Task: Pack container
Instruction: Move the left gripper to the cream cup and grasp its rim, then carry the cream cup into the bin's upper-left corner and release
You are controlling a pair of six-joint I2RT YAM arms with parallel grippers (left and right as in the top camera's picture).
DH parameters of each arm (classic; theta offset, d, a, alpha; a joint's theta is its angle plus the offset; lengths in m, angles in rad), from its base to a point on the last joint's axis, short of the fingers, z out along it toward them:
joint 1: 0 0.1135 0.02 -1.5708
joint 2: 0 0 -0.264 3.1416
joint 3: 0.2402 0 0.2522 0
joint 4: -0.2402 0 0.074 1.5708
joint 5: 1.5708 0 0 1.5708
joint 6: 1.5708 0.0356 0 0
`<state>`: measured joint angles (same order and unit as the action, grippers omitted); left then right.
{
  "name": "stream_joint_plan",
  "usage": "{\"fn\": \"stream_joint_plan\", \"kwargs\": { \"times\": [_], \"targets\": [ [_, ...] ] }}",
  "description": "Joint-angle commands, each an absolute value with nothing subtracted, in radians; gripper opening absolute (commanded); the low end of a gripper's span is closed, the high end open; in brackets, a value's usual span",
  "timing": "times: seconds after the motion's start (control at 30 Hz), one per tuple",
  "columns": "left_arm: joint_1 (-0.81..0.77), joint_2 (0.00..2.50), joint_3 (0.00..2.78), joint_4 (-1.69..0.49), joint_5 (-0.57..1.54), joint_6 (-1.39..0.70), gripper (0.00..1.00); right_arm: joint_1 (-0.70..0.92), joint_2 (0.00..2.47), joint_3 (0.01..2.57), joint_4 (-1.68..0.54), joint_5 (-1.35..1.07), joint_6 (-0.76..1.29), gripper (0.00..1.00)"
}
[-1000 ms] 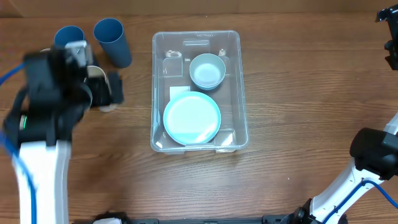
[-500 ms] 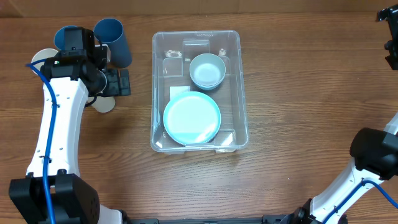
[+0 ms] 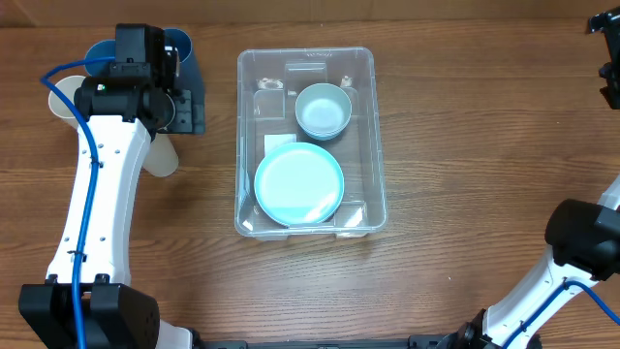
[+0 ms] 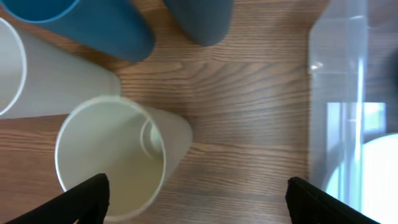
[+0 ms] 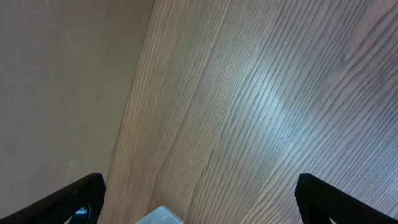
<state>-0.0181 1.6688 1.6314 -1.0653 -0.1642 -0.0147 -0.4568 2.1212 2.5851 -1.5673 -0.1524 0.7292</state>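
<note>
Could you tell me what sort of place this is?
Probably a robotics lab bench for packing trials: a robot arm over a wooden table, a clear container holding a plate and bowl, cups beside it.

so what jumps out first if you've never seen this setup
The clear container in the middle of the table, with a pale blue plate and a small bowl inside it. Next, the left gripper, open above a cluster of blue cups and white cups left of the container.
</note>
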Motion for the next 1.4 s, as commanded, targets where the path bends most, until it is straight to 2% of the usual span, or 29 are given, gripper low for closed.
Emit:
{"fn": "stream_joint_plan", "kwargs": {
  "times": [0.0, 0.17, 0.23, 0.3, 0.33, 0.37, 0.53, 0.77, 0.9, 1.03, 1.17, 1.37],
  "targets": [
    [-0.008, 1.712, 1.654, -1.057, -0.220, 0.004, 0.89, -0.459, 2.113, 2.597, -1.566, -0.148, 0.733, 1.00],
    [-0.003, 1.826, 1.654, -1.069, -0.220, 0.000, 0.88, -0.459, 2.113, 2.597, -1.566, -0.148, 0.733, 1.00],
    [-0.003, 1.860, 1.654, -1.076, -0.215, -0.006, 0.68, -0.459, 2.113, 2.597, -1.566, -0.148, 0.733, 1.00],
    [0.000, 1.879, 1.654, -1.078, -0.210, -0.007, 0.39, -0.459, 2.113, 2.597, -1.566, -0.148, 0.733, 1.00],
    [0.001, 1.884, 1.654, -1.078, -0.210, -0.007, 0.18, -0.459, 2.113, 2.597, -1.566, -0.148, 0.733, 1.00],
    [0.001, 1.884, 1.654, -1.077, -0.210, -0.007, 0.04, -0.459, 2.113, 2.597, -1.566, -0.148, 0.733, 1.00],
    [-0.001, 1.877, 1.669, -1.103, -0.207, -0.035, 0.04, -0.459, 2.113, 2.597, -1.566, -0.148, 0.733, 1.00],
    [-0.031, 1.739, 1.943, -1.290, 0.076, 0.027, 0.04, -0.459, 2.113, 2.597, -1.566, -0.148, 0.733, 1.00],
    [-0.143, 1.589, 2.081, -1.320, 0.087, 0.057, 0.04, -0.459, 2.113, 2.597, -1.566, -0.148, 0.733, 1.00],
    [-0.286, 1.499, 2.109, -1.203, 0.081, 0.073, 0.04, -0.459, 2.113, 2.597, -1.566, -0.148, 0.733, 1.00],
    [-0.393, 1.573, 2.109, -1.118, 0.019, 0.077, 0.04, -0.459, 2.113, 2.597, -1.566, -0.148, 0.733, 1.00],
    [-0.419, 1.816, 2.109, -1.093, 0.019, 0.079, 0.04, -0.459, 2.113, 2.597, -1.566, -0.148, 0.733, 1.00]
  ]
}}
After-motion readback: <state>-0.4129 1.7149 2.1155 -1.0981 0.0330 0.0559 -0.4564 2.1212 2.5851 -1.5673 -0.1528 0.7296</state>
